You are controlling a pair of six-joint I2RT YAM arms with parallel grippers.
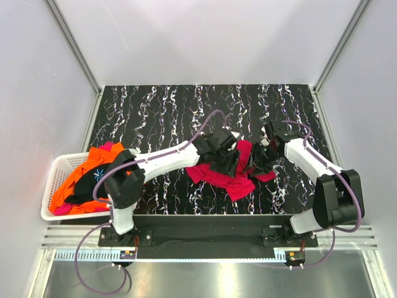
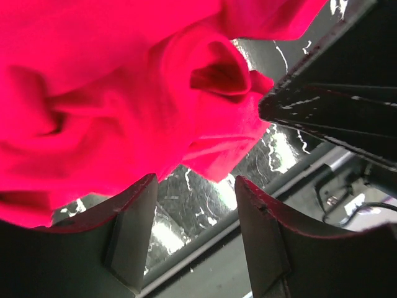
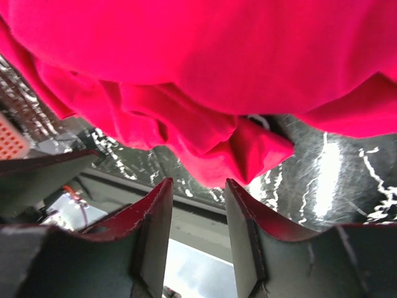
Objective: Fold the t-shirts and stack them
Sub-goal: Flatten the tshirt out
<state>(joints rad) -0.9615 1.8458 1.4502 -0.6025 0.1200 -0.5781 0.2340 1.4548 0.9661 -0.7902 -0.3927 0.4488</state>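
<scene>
**Both grippers open over the magenta-red shirt at mid-table**

Your magenta-red shirt (image 1: 232, 185) lies crumpled on the black, white-veined table (image 1: 155, 112). It sits about midway between left and right and toward the near edge. It is bunched into soft folds, not spread flat, with one flap reaching toward you.

Your left gripper (image 1: 231, 162) is reached out from the left and sits over the far left part of that shirt. From its wrist camera, the jaws stand well apart with bare table showing between them. The cloth hangs in a rolled fold just past the tips and brushes the left one, but nothing is pinched. Call it released.

Your right gripper (image 1: 253, 162) comes in from the right, close beside the left one, over the shirt's right side. Its wrist camera shows the jaws parted more narrowly, again with a clear gap. A pointed corner of the fabric dips down to the mouth of the jaws, level with the tips. You cannot tell from this view whether that corner touches either one. It is not clamped on the cloth.

At the left edge of the table sits the white slatted basket (image 1: 54, 180), well apart from both grippers. Heaped inside it are the orange shirt (image 1: 68, 186), the black shirt (image 1: 93, 175) on top of it, and the pink shirt (image 1: 62, 210), which peeks out at the near and far sides of the pile.
</scene>
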